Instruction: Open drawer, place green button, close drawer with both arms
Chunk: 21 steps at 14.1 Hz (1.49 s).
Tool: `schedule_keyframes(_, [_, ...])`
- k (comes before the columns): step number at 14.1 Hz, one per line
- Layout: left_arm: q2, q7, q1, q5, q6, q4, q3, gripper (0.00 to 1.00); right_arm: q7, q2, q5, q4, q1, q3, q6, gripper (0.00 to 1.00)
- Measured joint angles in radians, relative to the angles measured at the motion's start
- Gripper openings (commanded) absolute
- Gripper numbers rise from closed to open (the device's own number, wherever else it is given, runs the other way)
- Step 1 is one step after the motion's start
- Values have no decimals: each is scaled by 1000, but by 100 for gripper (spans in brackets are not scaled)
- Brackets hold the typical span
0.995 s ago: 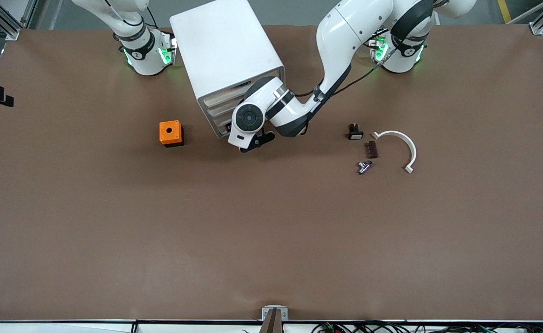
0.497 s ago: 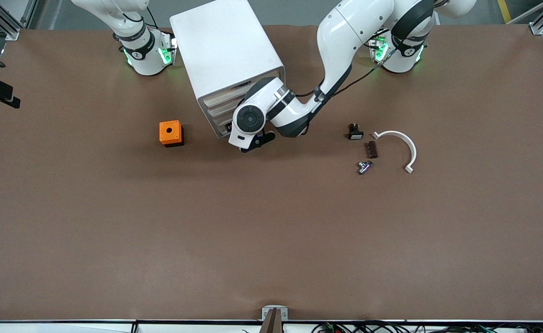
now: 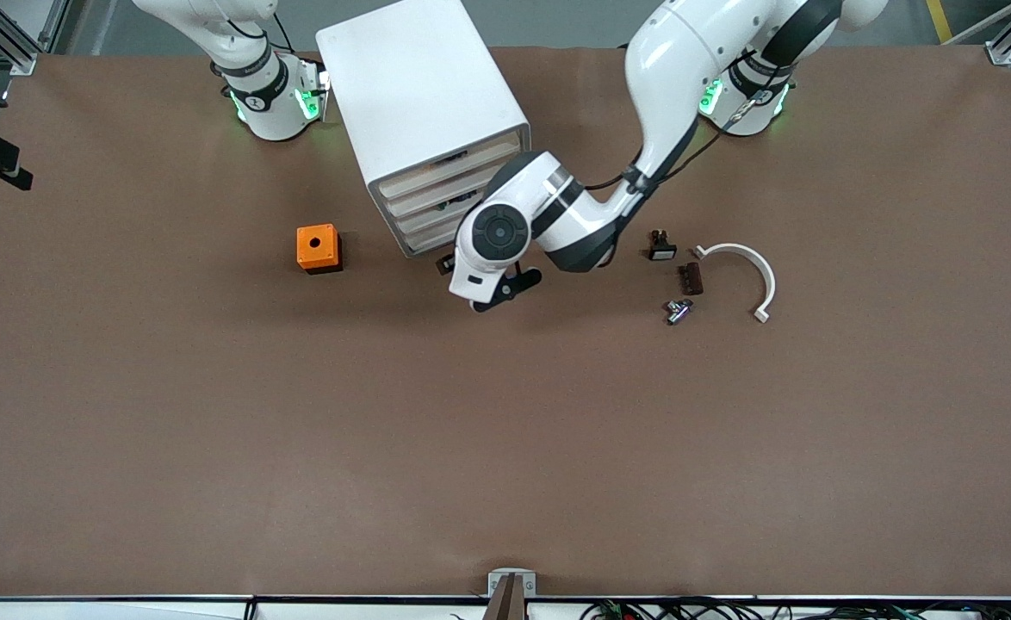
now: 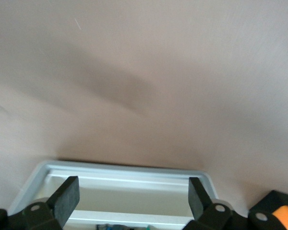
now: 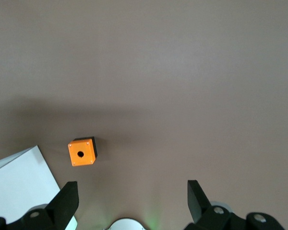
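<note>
**Drawer is shut as the left arm backs off the cabinet**

Brown matting covers the whole table [image 3: 213, 448], with the white four-drawer cabinet [image 3: 415, 95] standing between the two arm bases. A second ago the left arm's wrist was pressed up against the cabinet's lower fronts; now it has swung away from them, toward the front camera and toward its own end of the table. The left gripper [image 4: 130, 196] hangs in front of the cabinet, fingers spread wide and holding nothing. Its wrist view shows the cabinet's framed white front — the drawers shut, I judge.

At the bottom edge of that view a small dark-and-green shape shows, but too little of it is visible to be sure what it is. In the front view no green-capped button can be made out on the table; no drawer is out.

So the closing step looks done and placing may be done too — moving the arm away would be next.

The right gripper [image 5: 129, 203] waits high above the orange box [image 5: 81, 152], fingers apart and empty.

Near the left arm's end lie a black switch [image 3: 661, 246], a white curved bracket [image 3: 751, 271] and a small metal part [image 3: 678, 310].
</note>
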<state>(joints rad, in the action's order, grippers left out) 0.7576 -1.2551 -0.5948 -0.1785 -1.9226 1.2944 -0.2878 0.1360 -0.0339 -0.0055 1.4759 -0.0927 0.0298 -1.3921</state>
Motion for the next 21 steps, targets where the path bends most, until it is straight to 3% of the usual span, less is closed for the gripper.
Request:
schedule_keyframes(6, [-198,159,227,19,190,-3,1,100,3,-35,0,2,-9,3,-4,100])
schedule_keyframes(12, [-382,543,521,19,444,7,1,100,7,-48,8,39,-9,-1,-3,100])
schedule_keyframes(16, [-503,768,661,20,459,104,1,100,7,-72,12,70,-9,0,-5,100])
schedule_keyframes(19, [-599,784,680,26,455,177,1,100,8,-87,12,83,-9,0,-29,100])
schedule_keyframes(21, [-664,784,682,37,385,241,1,100,9,-93,12,87,-9,0,-35,100])
